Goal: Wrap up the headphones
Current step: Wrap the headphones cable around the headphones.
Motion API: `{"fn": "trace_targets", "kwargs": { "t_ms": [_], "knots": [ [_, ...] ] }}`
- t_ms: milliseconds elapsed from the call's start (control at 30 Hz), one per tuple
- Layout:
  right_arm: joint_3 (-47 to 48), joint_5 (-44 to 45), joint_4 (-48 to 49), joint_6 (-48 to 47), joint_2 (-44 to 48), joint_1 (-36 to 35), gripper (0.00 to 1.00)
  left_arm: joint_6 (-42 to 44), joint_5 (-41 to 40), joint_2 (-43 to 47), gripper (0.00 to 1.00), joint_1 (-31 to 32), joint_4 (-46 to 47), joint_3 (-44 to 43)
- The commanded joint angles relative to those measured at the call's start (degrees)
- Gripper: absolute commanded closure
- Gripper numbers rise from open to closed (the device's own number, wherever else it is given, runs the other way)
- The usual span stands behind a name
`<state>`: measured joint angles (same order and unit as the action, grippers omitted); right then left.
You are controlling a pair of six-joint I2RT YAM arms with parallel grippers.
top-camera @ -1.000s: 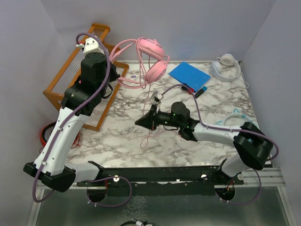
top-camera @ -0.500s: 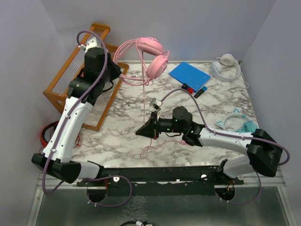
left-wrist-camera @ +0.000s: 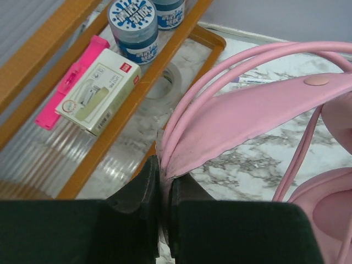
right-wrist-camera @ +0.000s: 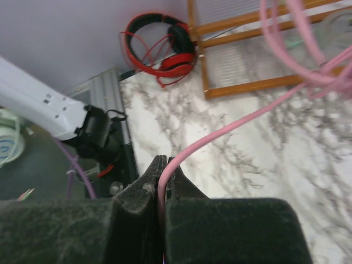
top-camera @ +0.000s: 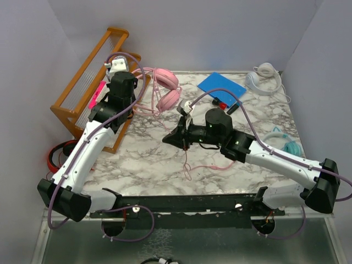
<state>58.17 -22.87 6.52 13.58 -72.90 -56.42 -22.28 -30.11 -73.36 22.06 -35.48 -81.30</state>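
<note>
The pink headphones (top-camera: 166, 91) are held at the back of the marble table, next to the wooden rack. My left gripper (left-wrist-camera: 163, 173) is shut on their pink headband (left-wrist-camera: 247, 118); an ear cup shows at the lower right of the left wrist view. My right gripper (right-wrist-camera: 164, 170) is shut on the pink cable (right-wrist-camera: 236, 126), which runs from the headphones through its jaws; it sits mid-table in the top view (top-camera: 168, 138). The cable's loose end loops on the table (top-camera: 203, 166). White headphones (top-camera: 263, 77) lie at the back right and teal headphones (top-camera: 286, 144) at the right edge.
A wooden rack (top-camera: 82, 91) at the left holds two blue-lidded jars (left-wrist-camera: 133, 25), a small white box (left-wrist-camera: 96, 91) and a pink item (left-wrist-camera: 69, 82). A blue pad (top-camera: 221, 87) lies at the back. Red-and-black headphones (right-wrist-camera: 165, 47) lie on the table's left side.
My left gripper has lowered the pink headphones towards the table by the rack. My right gripper has moved back and up with the cable, and the loose end has trailed right.
</note>
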Motion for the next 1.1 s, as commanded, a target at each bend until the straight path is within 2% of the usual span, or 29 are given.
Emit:
{"fn": "trace_targets", "kwargs": {
  "t_ms": [0, 133, 233, 467, 533, 600, 1067],
  "knots": [
    [8.6, 14.8, -18.2, -14.7, -1.0, -0.4, 0.98, 14.9, -9.5, 3.2, 1.0, 2.7, 13.5, 2.9],
    [9.6, 26.8, -18.5, -20.1, 0.5, -0.4, 0.99, 22.7, -8.2, 4.3, 1.0, 3.2, 15.8, 7.1],
    [8.0, 33.2, -15.3, -23.7, 2.3, -0.4, 0.99, 27.2, -3.7, 6.0, 1.0, 3.3, 17.0, 9.8],
    [8.2, 43.6, -11.4, -26.0, -1.1, -0.3, 0.99, 29.1, 5.9, 8.2, 1.0, 4.1, 16.5, 13.4],
    [8.3, 46.7, -9.8, -25.6, -2.5, -0.3, 0.95, 29.0, 7.1, 8.3, 1.0, 4.6, 15.4, 13.6],
    [8.7, 50.1, -8.6, -25.5, -3.6, -0.3, 0.9, 29.1, 7.0, 8.2, 1.0, 5.2, 14.3, 13.6],
    [8.6, 60.3, -1.0, -32.5, -5.5, 0.3, 0.88, 31.8, 4.3, 7.2, 1.0, 8.6, 12.5, 16.5]
  ]
}}
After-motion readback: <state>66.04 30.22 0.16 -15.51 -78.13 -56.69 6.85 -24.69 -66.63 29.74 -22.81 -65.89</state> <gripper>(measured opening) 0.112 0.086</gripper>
